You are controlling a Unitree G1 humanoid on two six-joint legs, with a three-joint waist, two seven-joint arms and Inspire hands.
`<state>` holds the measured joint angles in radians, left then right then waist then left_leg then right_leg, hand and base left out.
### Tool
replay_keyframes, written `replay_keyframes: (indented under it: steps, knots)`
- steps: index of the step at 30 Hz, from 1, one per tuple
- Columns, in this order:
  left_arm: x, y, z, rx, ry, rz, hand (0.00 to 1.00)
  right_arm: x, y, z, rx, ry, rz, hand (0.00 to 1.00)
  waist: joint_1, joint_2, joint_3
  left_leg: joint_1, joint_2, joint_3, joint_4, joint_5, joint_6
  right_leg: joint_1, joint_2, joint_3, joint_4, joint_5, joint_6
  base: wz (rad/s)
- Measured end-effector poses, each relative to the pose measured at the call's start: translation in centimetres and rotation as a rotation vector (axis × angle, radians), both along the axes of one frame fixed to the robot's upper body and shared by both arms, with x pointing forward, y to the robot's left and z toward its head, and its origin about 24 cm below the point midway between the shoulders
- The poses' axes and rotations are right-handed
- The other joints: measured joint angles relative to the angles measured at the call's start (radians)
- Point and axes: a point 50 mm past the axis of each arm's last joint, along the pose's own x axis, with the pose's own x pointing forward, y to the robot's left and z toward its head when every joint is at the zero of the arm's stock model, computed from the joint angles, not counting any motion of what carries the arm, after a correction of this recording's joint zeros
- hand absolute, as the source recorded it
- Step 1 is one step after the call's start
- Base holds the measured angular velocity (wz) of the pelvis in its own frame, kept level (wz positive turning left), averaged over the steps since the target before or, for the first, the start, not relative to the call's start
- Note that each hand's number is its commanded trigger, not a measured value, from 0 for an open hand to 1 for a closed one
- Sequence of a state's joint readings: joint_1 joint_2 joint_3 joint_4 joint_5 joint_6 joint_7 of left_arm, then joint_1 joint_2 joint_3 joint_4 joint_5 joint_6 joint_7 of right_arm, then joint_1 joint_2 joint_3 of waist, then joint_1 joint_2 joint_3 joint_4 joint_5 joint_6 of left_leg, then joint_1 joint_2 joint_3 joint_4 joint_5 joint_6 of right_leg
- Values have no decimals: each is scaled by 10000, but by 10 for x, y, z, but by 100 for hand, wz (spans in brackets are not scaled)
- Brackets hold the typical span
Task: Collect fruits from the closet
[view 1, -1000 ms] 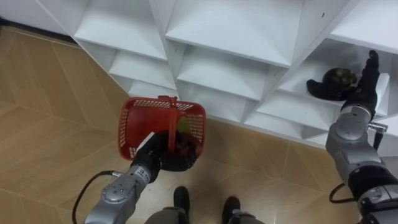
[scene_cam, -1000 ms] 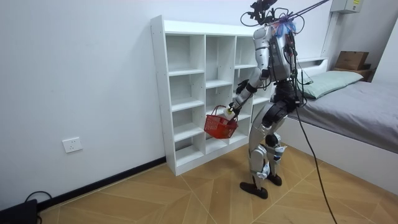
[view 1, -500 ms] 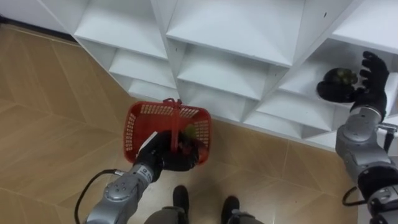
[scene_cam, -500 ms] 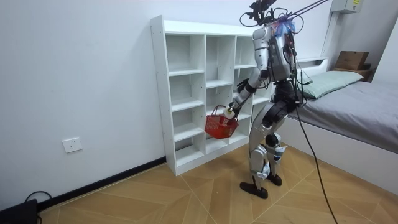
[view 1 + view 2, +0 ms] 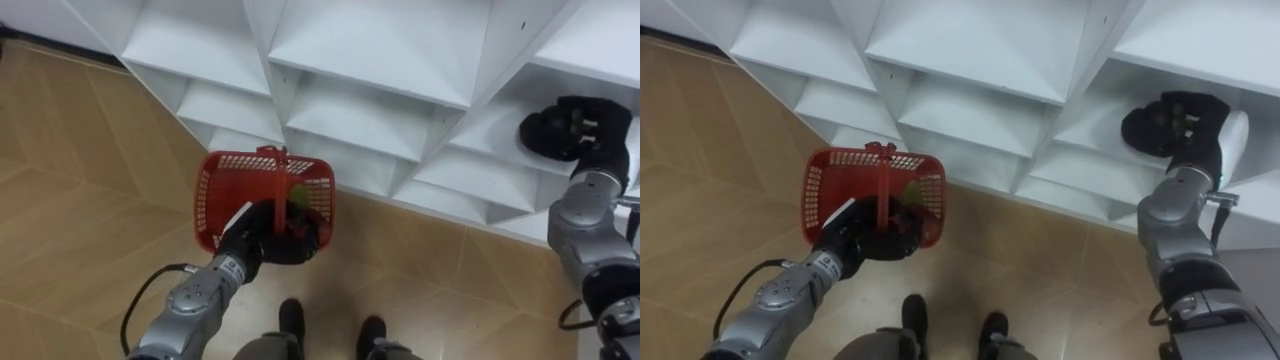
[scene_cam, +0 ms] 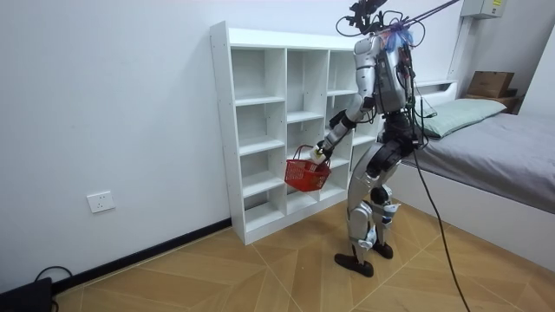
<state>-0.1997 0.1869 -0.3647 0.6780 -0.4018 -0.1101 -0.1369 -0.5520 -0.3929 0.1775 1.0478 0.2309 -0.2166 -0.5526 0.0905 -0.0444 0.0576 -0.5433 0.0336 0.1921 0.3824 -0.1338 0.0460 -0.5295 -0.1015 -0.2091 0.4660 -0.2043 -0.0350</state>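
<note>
A dark round fruit [image 5: 541,131] lies in a right-side compartment of the white wooden cubby shelf unit [image 5: 400,60], with the right hand [image 5: 590,125] curled over it. A red plastic mesh basket [image 5: 215,195] hangs upright in front of the unit's lower shelves, its handle gripped by the left hand [image 5: 268,238]. A small green fruit [image 5: 297,197] lies inside it.

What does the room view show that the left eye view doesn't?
Room view adds: grey-covered bed, white wall socket, robot standing before the shelves. Left eye view adds: right hand curled on a dark rounded thing in a compartment, green fruit in the red plastic mesh basket. Both: white shelf unit, that basket held by left hand.
</note>
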Motion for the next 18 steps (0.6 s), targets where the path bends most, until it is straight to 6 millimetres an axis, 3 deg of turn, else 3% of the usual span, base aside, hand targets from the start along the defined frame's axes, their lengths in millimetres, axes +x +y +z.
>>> replay_keyframes:
  steps: [13, 18]
  knots:
    - [1, 2, 1, -6, -45, 80, 100, -3, 5, -8, 131, 307, 414, 100, -10, 70, -34, 392, 64, 63, -57, 38, -56, 414, 52, -41, -137, 25, -45, -1]
    - [5, 0, 10, -156, -532, 39, 100, 2, 14, 1, 258, -201, 1034, 100, -42, 59, -38, 540, 65, 56, -49, 38, -55, 595, 63, -48, -185, 30, -36, 0]
